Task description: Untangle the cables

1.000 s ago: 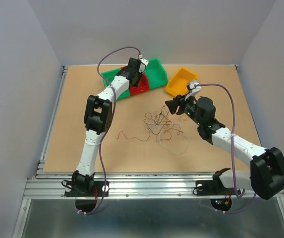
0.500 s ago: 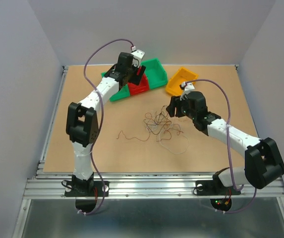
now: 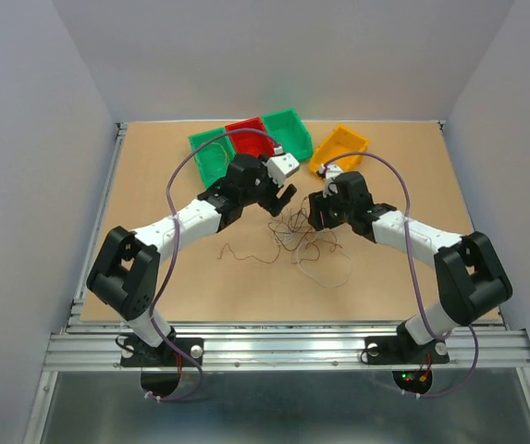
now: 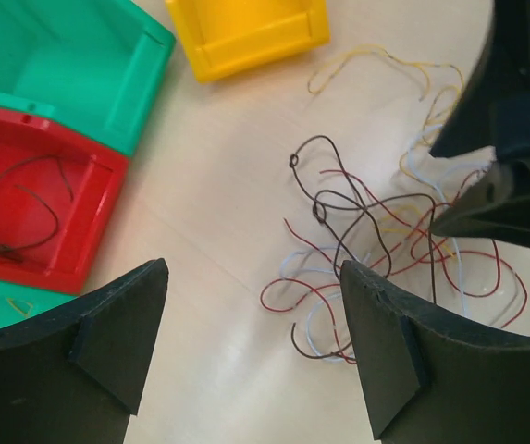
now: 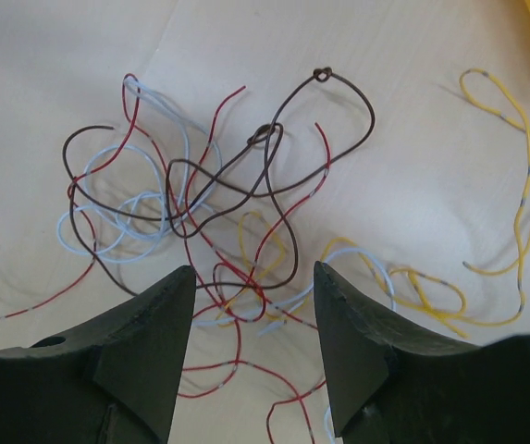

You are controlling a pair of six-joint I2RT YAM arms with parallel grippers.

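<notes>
Just ahead of right gripper [image 5: 253, 277], cables [image 5: 263, 135]

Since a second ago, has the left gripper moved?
Yes. The left gripper swung off the red bin, toward the near edge, now beside the cables.

Text, labels, brands, numbers, signs: none can be read in any of the three views.
</notes>
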